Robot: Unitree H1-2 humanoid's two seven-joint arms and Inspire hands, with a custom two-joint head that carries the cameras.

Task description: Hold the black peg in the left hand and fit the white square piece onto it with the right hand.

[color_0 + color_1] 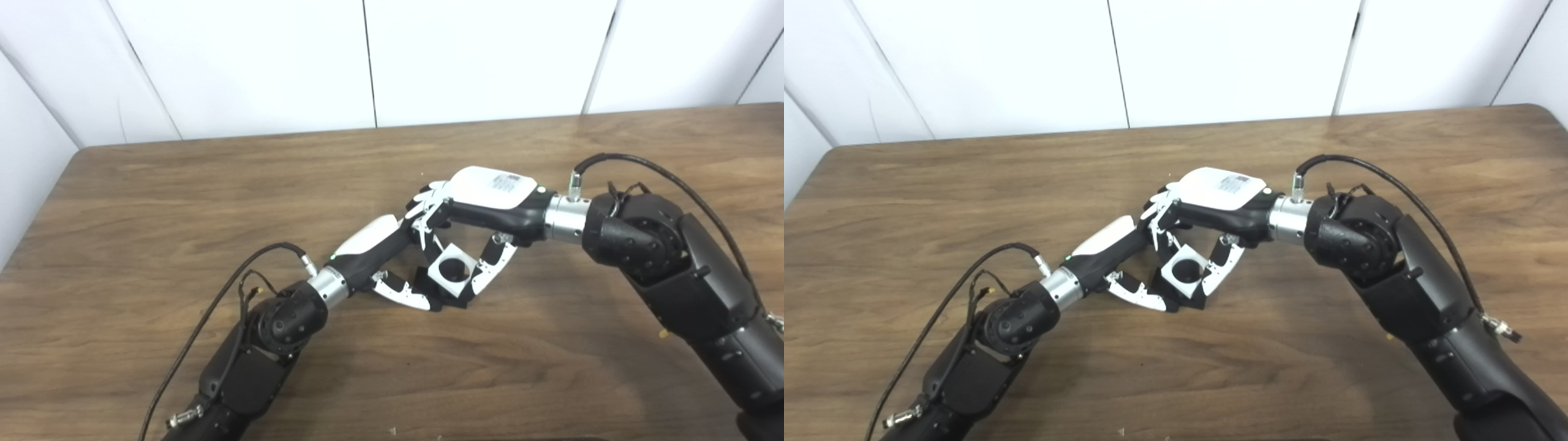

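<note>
The white square piece (454,270) sits between the two hands, in the middle of the table, with its flat face turned up toward the cameras. It is a smooth matte block with a round dark hole in its centre. The right hand (484,205) is closed on it: a thumb presses one edge and the fingers (429,211) curl over the opposite edge from above. This hand has a glossy white shell on its back with a small printed label, and black segments with white plates on the fingers.

The black peg (450,298) shows only as dark angular parts under and beside the white piece; its full shape is hidden. The left hand (383,257) reaches in from the lower left, and its thumb lies along the lower side of these black parts. It seems to grip the peg, but the contact is not clear.

Both forearms are black with metal wrist rings and thin cables. The table (153,202) is brown wood with visible grain. Behind it stands a plain white wall (245,61) of panels.
</note>
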